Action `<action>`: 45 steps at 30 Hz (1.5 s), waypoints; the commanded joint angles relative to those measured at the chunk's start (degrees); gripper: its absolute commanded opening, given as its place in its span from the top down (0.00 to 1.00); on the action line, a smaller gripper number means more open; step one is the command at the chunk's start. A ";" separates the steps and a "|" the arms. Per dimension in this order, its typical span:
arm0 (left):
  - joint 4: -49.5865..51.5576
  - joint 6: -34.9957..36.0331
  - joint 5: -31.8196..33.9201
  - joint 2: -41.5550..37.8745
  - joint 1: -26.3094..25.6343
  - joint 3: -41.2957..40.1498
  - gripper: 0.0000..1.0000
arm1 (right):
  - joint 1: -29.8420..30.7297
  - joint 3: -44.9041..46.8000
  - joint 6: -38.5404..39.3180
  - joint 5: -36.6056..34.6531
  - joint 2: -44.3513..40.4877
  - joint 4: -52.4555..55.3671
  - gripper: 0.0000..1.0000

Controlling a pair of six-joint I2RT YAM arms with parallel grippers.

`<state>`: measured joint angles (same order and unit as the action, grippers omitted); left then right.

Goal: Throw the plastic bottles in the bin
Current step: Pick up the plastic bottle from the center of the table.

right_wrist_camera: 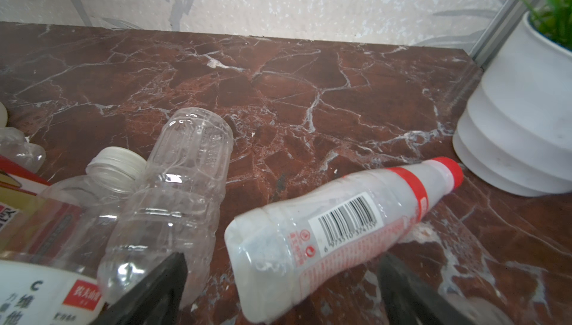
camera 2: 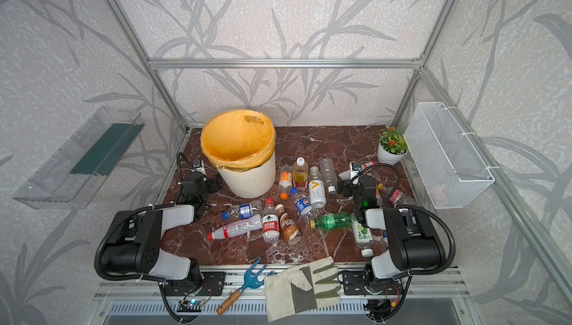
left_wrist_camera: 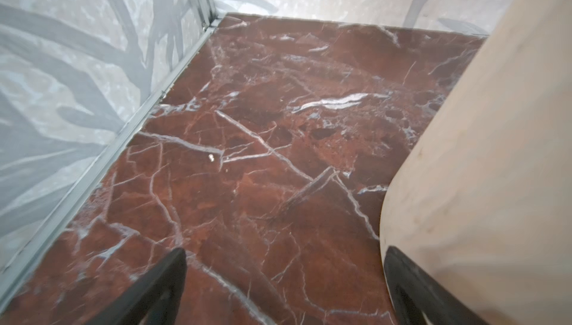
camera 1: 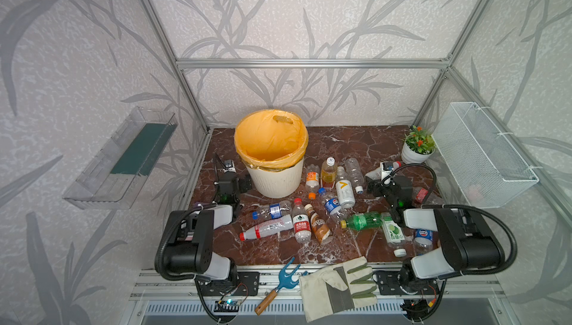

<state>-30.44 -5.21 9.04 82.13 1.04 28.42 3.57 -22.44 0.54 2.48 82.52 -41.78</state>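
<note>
A round cream-white ribbed plastic bin (camera 1: 275, 181), lined with a yellow-orange bag, stood upright. Small plastic bottles (camera 1: 301, 224) lay scattered beside and in front of it, mostly clear, among them a green bottle (camera 1: 363, 220), a brown bottle (camera 1: 318, 227) and a red-capped whitish bottle (right_wrist_camera: 334, 224).

Bin (camera 1: 275, 181): cream, ribbed. Liner (camera 1: 269, 141): yellow-orange. Table (camera 1: 340, 144): red-brown marble, white veins. Walls (camera 1: 278, 14): pale grey-white, darker grey leaf print.

Mid-frame in both top views: green bottle (camera 1: 363, 220) with yellow cap, brown bottle (camera 1: 318, 227).

Right wrist view: milky bottle (right_wrist_camera: 325, 233) with red cap, red band, red print, black-on-white barcode.

Right edge: basket (camera 1: 483, 153) white mesh. Pot (camera 1: 416, 156) white, with green leaves and orange flowers.

Bottom: glove (camera 1: 337, 283) cream with grey-green patches. Fork (camera 1: 286, 277) blue with a wood-brown handle.
</note>
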 commanded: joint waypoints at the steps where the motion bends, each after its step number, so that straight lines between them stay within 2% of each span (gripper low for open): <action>1: 12.95 -4.11 1.71 -8.98 0.11 5.77 0.01 | -0.49 -4.07 -3.95 -0.42 -10.00 15.42 0.05; 3: 15.21 -8.50 3.21 -14.15 0.11 5.05 0.01 | -0.50 -4.20 -5.62 1.35 -15.21 20.68 0.05; 5: 19.05 -10.53 4.48 -18.90 0.02 4.82 0.01 | -0.50 -7.01 -8.10 1.38 -19.83 30.66 0.05; 10: 28.78 -14.58 7.77 -28.29 -0.06 5.24 0.01 | -0.41 -14.12 -11.19 2.37 -25.02 49.25 0.09; 15: 32.49 -18.77 6.97 -35.53 -0.11 3.71 0.00 | 1.33 -16.83 -13.46 11.16 -27.30 53.03 0.14; 18: 34.88 -20.03 6.71 -39.17 -0.29 3.14 0.01 | 8.97 -18.64 -10.36 9.27 -27.27 54.63 0.13; 21: 37.03 -20.75 7.38 -42.22 -0.53 2.62 0.01 | 16.89 -20.23 -8.02 5.20 -24.95 54.06 0.12; 24: 38.86 -20.73 7.99 -43.91 -0.56 2.50 0.01 | 20.83 -22.02 -8.49 6.91 -20.62 51.51 0.10; 28: 41.74 -21.32 8.34 -43.76 -0.59 3.54 0.01 | 26.63 -26.89 -6.44 3.88 -13.70 51.93 0.07; 31: 42.65 -21.85 8.80 -43.85 -0.58 3.92 0.01 | 28.33 -28.93 -8.25 3.08 -10.03 50.98 0.03; 36: 43.19 -22.36 9.29 -43.45 -0.55 4.12 0.01 | 30.54 -33.57 -11.89 -0.04 -3.69 51.40 0.03; 39: 44.01 -22.73 9.52 -43.01 -0.55 4.59 0.01 | 31.81 -36.64 -12.70 -1.80 0.64 51.98 0.06; 45: 46.20 -22.95 11.53 -43.28 -0.51 5.50 0.01 | 32.19 -43.85 -14.24 -8.11 8.81 59.67 0.12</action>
<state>13.45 -26.83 18.06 39.24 0.58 31.86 35.44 -63.90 -12.27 -1.08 89.36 12.56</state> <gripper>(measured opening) 0.993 0.881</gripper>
